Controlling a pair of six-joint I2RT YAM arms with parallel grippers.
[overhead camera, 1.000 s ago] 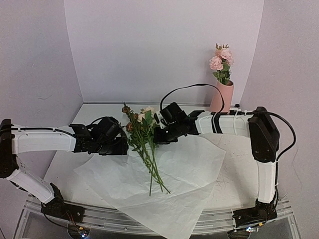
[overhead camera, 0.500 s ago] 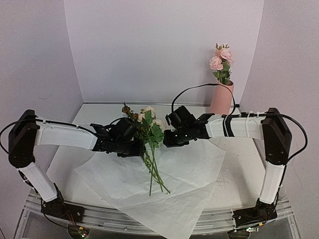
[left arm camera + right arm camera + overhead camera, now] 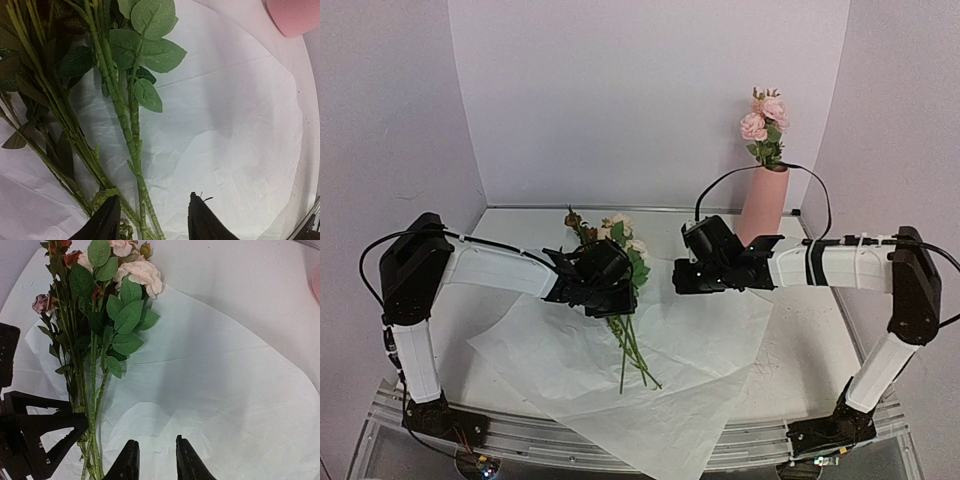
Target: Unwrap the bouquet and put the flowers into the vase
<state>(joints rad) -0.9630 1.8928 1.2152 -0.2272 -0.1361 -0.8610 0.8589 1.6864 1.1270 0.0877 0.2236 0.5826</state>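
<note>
**A:** Largest item first?

**B:** Table (image 3: 810, 345), pale, with both arms bolted at its near edge. On it lies one white paper sheet (image 3: 705, 335), crumpled and spread flat, its near corner hanging over the table's front.

**A:** Next?

**B:** Vase (image 3: 765, 200), tall, matte pink, upright at the back right, off the sheet. It holds a pair of bright pink roses (image 3: 763, 118). The right arm's forearm crosses in front of its base.

**A:** The task's item?

**B:** The flowers (image 3: 618, 238), one loose bunch in cream, pale pink and mauve-brown. They lie on the left part of the sheet, heads at its far edge and stem ends toward the near edge, well apart from the vase.

**A:** Grippers?

**B:** Left gripper (image 3: 152, 220): jaws spread, one either side of the green stems partway along. The left wrist view shows a gap beside one finger, so nothing is pinched. Right gripper (image 3: 156, 460): jaws narrowly parted with nothing between them, over bare paper just right of the bunch and touching no stem.
</note>
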